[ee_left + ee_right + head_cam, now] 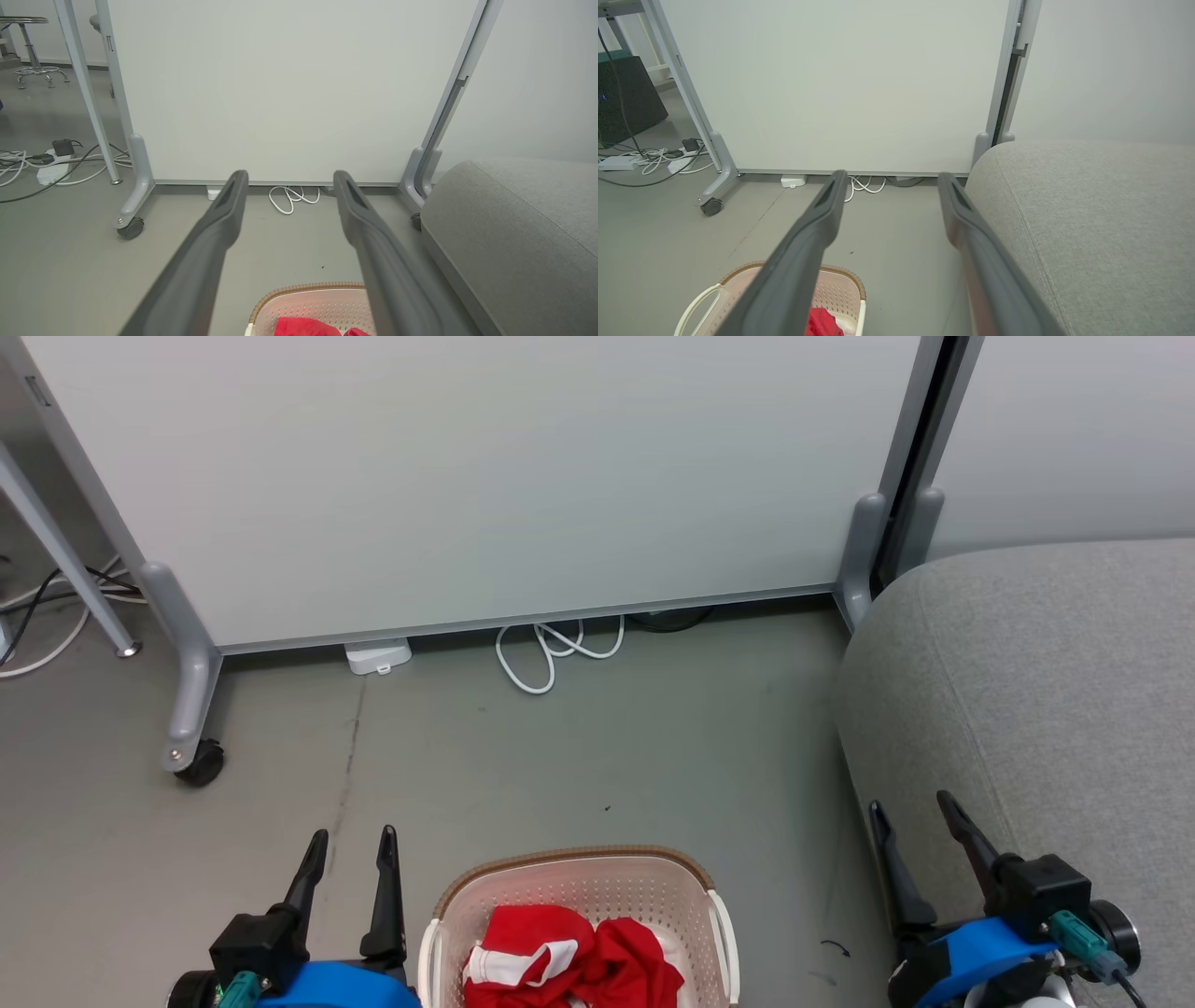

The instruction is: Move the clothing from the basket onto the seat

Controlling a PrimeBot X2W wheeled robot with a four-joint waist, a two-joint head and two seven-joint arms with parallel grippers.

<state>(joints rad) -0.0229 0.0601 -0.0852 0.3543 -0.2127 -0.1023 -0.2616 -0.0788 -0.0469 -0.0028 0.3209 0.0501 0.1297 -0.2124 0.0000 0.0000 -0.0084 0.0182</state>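
The clothing (569,957), crumpled red-and-white fabric, is heaped in the cream perforated plastic basket (579,852) near the light-grey upholstered seat (1027,691); the left gripper (354,835) and right gripper (910,803) are held wide open, empty, seemingly ready to reach.

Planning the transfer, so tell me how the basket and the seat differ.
The basket is cream perforated plastic with a brown rim; the seat is light-grey fabric. The basket is small; the seat is far bigger. The basket holds the red-and-white clothing; the seat carries none where visible. Both have rounded edges.
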